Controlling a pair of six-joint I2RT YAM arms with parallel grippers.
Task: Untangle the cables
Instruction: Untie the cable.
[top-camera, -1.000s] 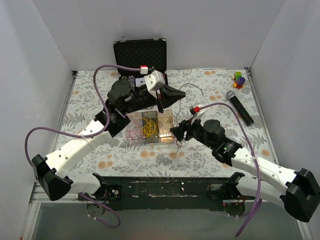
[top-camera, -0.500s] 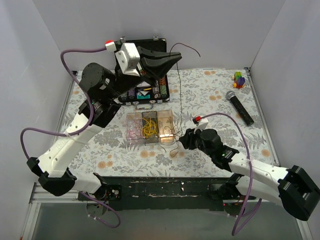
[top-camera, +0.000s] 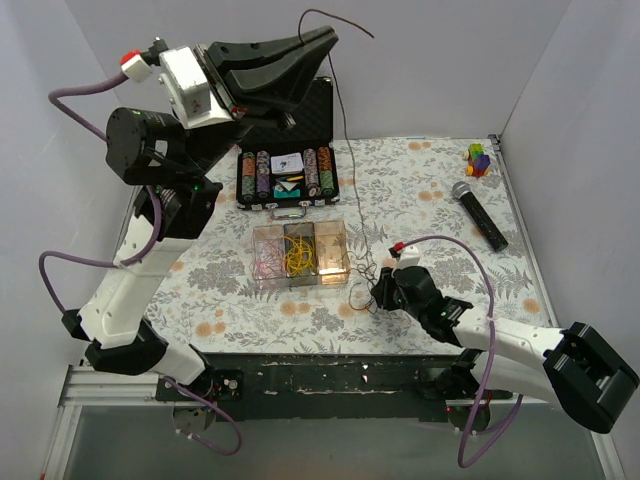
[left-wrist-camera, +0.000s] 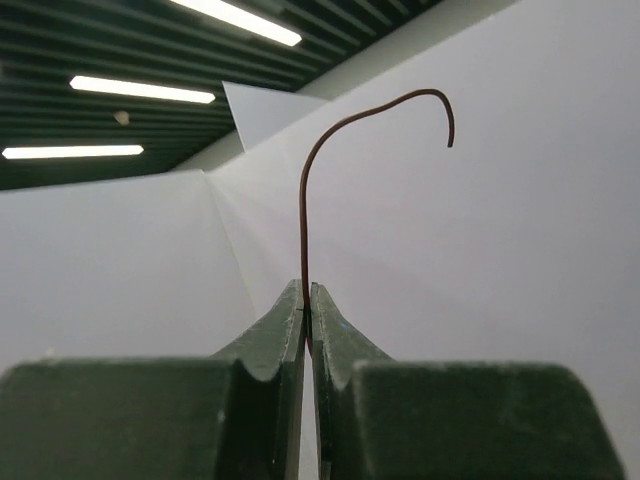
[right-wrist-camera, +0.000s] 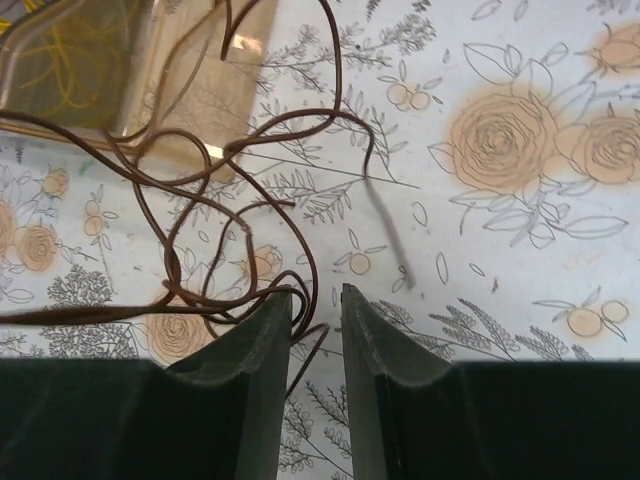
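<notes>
My left gripper is raised high over the back of the table and is shut on one dark brown cable. The free end of that cable curls above the fingertips. The rest hangs down as a thin line to a tangle of brown cables on the cloth. My right gripper sits low at that tangle, open with a narrow gap. In the right wrist view a brown loop lies between its fingers, and the tangle spreads ahead of them. Pink cables and yellow cables lie in a clear tray.
An open black case of poker chips stands behind the tray. A microphone and a small colourful block toy lie at the back right. White walls close in the floral cloth on three sides.
My left arm has swung up and back, lifting the brown cable until it hangs taut. The right gripper has come down close to the cloth, and its jaws have narrowed.
</notes>
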